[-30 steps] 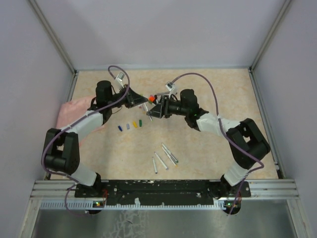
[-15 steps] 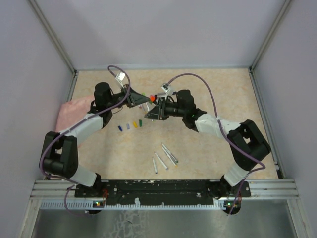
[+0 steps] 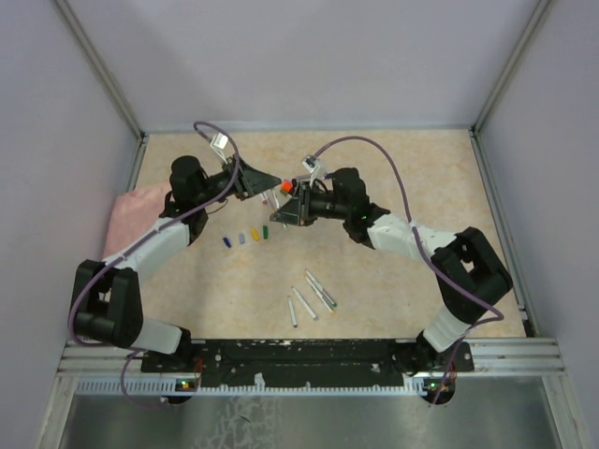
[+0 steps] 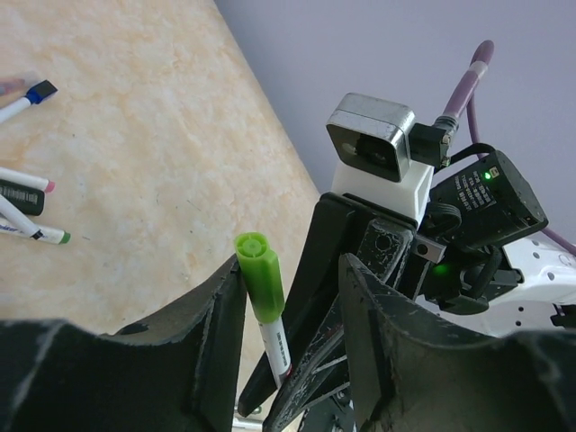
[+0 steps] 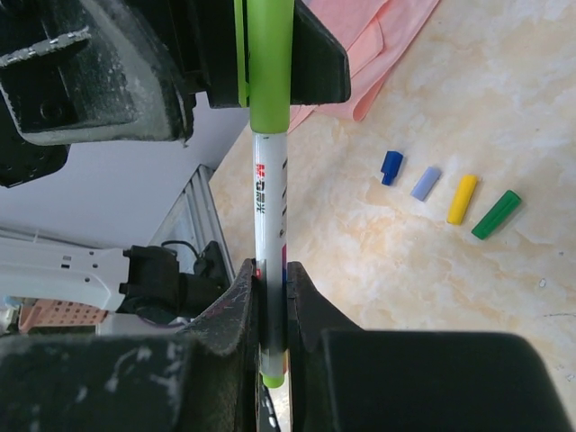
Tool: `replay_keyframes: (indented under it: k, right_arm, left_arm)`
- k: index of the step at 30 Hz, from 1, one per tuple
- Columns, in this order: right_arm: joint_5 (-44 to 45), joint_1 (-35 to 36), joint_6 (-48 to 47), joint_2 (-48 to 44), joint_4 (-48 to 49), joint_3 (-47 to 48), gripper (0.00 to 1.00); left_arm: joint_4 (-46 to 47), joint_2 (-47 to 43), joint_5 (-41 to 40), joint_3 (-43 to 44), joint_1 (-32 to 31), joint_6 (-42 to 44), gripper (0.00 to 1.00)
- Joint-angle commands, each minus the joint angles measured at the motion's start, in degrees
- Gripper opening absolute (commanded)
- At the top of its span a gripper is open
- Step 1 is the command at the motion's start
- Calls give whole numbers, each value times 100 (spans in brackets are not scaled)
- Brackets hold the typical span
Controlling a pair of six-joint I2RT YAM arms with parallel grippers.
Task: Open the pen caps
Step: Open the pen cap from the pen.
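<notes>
One pen [image 5: 268, 207] is in work at this moment. It hangs in the air between the two arms, above the far middle of the counter [image 5: 468, 108], and its light green cap [image 5: 266, 63] sits on the end of the white barrel. In the right wrist view the cap and the barrel meet with no gap, so I judge that this cap is not yet off.

The right claw [image 5: 270, 297] is clenched on the lower part of the barrel, with both fingers pressed on it. The left claw [image 4: 292, 265] is around the cap. The right wrist view shows dark finger parts close on both sides of it. The left wrist view shows the cap against one finger and a space at the other. So this claw does not yet squeeze the cap.

Four loose caps lie in a short row on the counter, near and below the claws: a blue cap [image 5: 391, 167], a lilac cap [image 5: 426, 183], a yellow cap [image 5: 463, 199] and a dark green cap [image 5: 497, 214]. Each is apart from the next. A few other pens [image 3: 304, 303] lie together closer to the arm bases, well apart from the row. They look bare at the ends, but they are too small to be sure.

By my judgement four caps are done and the light green one is the fifth. I see at least one more capped pen waiting, so the work is not over. A pink cloth [image 5: 378, 36] lies at the left edge of the counter.
</notes>
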Motion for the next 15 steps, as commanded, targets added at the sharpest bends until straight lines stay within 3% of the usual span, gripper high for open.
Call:
replay_keyframes:
  k: [1,6,9,12,15]
  right_arm:
    - [5,69,-21,-214,121,153,0]
    - [-3,112,-79,-190,58,205,0]
    - [6,125,-124,-176,1,236,0]
    - [8,131,-157,-176,-68,254,0]
    - [18,155,-296,-213,-236,279,0]
  left_arm:
    - [-37,-144,-104,72,37,47,49]
    - [-136,-145,-104,115,37,98,38]
    - [-115,-119,-63,121,43,92,25]
    - [-94,-124,-57,132,37,98,5]
    - [-105,-148,-146,261,87,154,0]
